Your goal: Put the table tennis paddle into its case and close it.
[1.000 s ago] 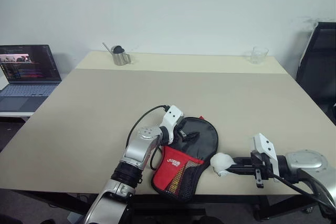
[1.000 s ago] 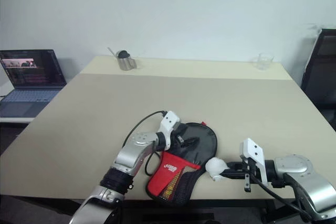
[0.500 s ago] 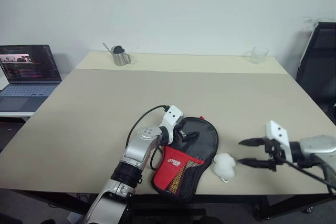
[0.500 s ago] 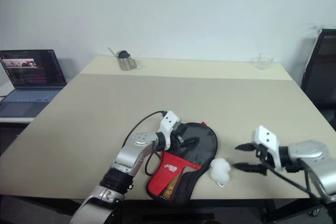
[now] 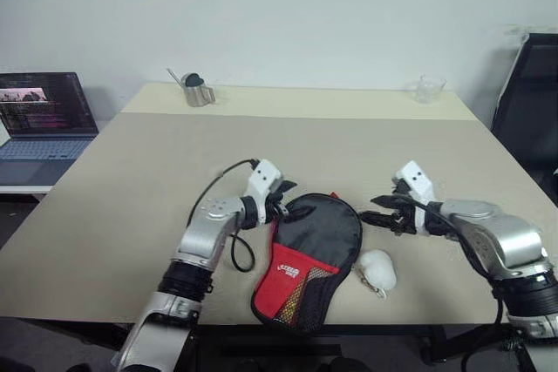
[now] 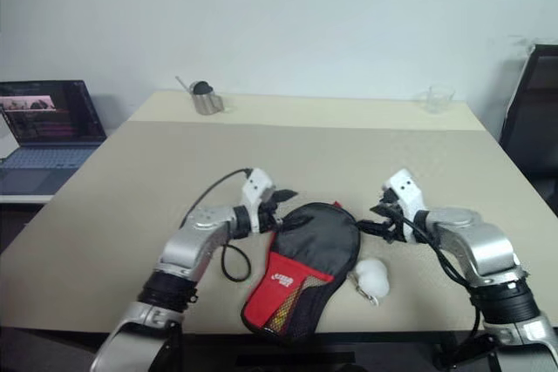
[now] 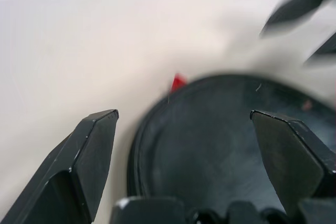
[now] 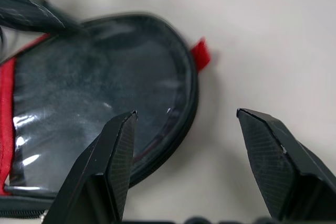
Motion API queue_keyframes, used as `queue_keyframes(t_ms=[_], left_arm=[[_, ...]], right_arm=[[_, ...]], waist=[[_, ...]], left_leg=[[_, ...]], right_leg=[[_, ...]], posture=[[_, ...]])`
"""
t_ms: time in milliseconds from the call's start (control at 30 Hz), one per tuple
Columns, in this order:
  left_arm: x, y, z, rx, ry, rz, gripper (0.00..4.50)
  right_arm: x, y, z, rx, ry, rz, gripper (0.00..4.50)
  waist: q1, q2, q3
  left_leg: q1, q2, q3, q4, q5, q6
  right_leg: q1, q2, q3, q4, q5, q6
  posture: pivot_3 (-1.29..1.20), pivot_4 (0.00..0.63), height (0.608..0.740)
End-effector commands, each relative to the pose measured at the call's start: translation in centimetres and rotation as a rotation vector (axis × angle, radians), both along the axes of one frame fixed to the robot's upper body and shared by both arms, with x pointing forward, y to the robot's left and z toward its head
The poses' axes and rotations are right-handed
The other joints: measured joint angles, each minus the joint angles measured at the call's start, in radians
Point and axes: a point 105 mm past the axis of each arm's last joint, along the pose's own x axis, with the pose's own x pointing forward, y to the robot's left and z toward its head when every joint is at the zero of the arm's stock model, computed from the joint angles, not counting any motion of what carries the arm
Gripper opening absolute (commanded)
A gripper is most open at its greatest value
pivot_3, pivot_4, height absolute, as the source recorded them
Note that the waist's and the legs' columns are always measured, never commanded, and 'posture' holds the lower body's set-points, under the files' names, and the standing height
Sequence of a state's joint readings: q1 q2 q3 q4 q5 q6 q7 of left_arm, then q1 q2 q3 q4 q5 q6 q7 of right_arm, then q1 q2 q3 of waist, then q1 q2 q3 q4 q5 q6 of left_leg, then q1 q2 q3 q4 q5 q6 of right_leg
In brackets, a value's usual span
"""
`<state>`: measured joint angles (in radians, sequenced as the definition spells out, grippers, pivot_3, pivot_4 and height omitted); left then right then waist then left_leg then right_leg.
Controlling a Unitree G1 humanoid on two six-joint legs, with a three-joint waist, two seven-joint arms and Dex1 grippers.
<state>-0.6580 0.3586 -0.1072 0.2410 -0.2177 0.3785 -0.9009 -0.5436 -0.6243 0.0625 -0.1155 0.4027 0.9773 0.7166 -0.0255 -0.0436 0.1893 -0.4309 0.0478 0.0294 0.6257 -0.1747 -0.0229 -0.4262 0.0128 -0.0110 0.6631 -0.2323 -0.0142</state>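
The case (image 5: 309, 254) lies flat on the desk (image 5: 131, 189) near its front edge, round black end away from the robot, red lower part toward it. The left end effector (image 5: 281, 200) stands open just beside the case's upper left rim. The right end effector (image 5: 377, 213) stands open just to the case's upper right, holding nothing. A small white object (image 5: 377, 269) rests just right of the case.
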Motion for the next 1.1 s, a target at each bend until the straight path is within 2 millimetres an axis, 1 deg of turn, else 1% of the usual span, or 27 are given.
queue_keyframes(t_ms=[33,133,167,267,433,500,600,733,867,1000,1100], left_arm=[[-2.0,0.8,4.3,-0.006,-0.082,-0.143,4.42],[-4.4,2.1,4.9,0.100,-0.054,-0.268,4.42],[-4.8,2.6,5.3,0.121,-0.054,-0.283,4.42],[-5.4,4.1,6.3,0.169,-0.057,-0.288,4.42],[-5.9,5.3,6.4,0.215,-0.050,-0.290,4.42],[-5.9,5.4,6.3,0.219,-0.048,-0.283,4.42],[-5.8,5.3,6.2,0.219,-0.046,-0.277,4.42],[-6.0,4.9,6.2,0.200,-0.043,-0.286,4.42],[-6.0,4.7,6.3,0.193,-0.043,-0.288,4.42],[-5.9,4.8,6.4,0.193,-0.047,-0.284,4.42],[-5.6,5.0,6.4,0.198,-0.050,-0.268,4.42]], right_arm=[[0.1,0.5,1.0,-0.013,0.013,-0.031,3.29],[0.4,0.4,0.2,-0.015,0.061,-0.079,3.29],[0.5,0.5,0.0,-0.012,0.073,-0.088,3.29],[0.3,0.8,-0.6,-0.001,0.111,-0.094,3.29],[0.3,1.1,-1.4,0.002,0.146,-0.112,3.29],[0.4,1.1,-1.8,0.003,0.159,-0.125,3.29],[0.3,1.2,-2.4,0.000,0.167,-0.130,2.71],[0.3,1.4,-3.2,-0.003,0.189,-0.141,1.33],[0.4,1.8,-2.9,0.009,0.171,-0.132,0.04],[0.7,1.8,-2.3,0.008,0.142,-0.123,0.01],[1.0,2.0,-1.7,-0.010,0.085,-0.094,0.01]], waist=[[-0.001,0.000,0.000],[-0.004,0.000,0.000],[-0.004,0.000,0.000],[-0.003,0.001,0.000],[-0.003,0.001,0.000],[-0.003,0.001,0.000],[-0.003,0.001,0.000],[-0.003,0.001,0.000],[-0.003,0.001,0.000],[-0.004,0.001,0.000],[-0.004,0.001,0.000]], left_leg=[[0.000,0.000,0.000,0.000,0.000,0.000],[0.001,0.001,0.000,0.000,0.000,0.000],[0.001,0.001,0.000,0.000,0.000,0.000],[0.001,0.001,-0.001,0.000,0.000,0.000],[0.001,0.001,0.000,0.000,0.000,0.000],[0.001,0.001,0.000,0.000,0.000,0.000],[0.001,0.001,0.000,0.000,0.000,0.000],[0.001,0.001,0.000,0.000,0.000,0.000],[0.001,0.001,0.000,0.000,0.000,0.000],[0.001,0.001,0.000,0.000,0.000,0.000],[0.001,0.001,0.000,0.000,0.000,0.000]], right_leg=[[0.000,0.000,0.000,0.000,0.000,0.000],[0.000,0.000,0.000,0.000,0.000,0.000],[0.000,0.000,0.000,0.001,0.000,-0.001],[0.000,0.000,0.000,0.001,-0.001,-0.001],[0.000,0.000,0.000,0.000,-0.001,-0.001],[0.000,0.000,0.000,0.000,-0.001,-0.001],[0.000,0.000,0.000,0.000,-0.001,-0.001],[0.000,0.000,0.000,0.000,-0.001,-0.001],[0.000,0.000,0.000,0.000,-0.001,-0.001],[0.000,0.000,0.000,0.001,-0.001,-0.001],[0.000,0.000,0.000,0.001,0.000,-0.001]], posture=[[0.00,0.150,0.740],[0.00,0.150,0.740],[0.00,0.150,0.740],[0.00,0.150,0.740],[0.00,0.150,0.740],[0.00,0.150,0.740],[0.00,0.150,0.740],[0.00,0.150,0.740],[0.00,0.150,0.740],[0.00,0.150,0.740],[0.00,0.150,0.740]])
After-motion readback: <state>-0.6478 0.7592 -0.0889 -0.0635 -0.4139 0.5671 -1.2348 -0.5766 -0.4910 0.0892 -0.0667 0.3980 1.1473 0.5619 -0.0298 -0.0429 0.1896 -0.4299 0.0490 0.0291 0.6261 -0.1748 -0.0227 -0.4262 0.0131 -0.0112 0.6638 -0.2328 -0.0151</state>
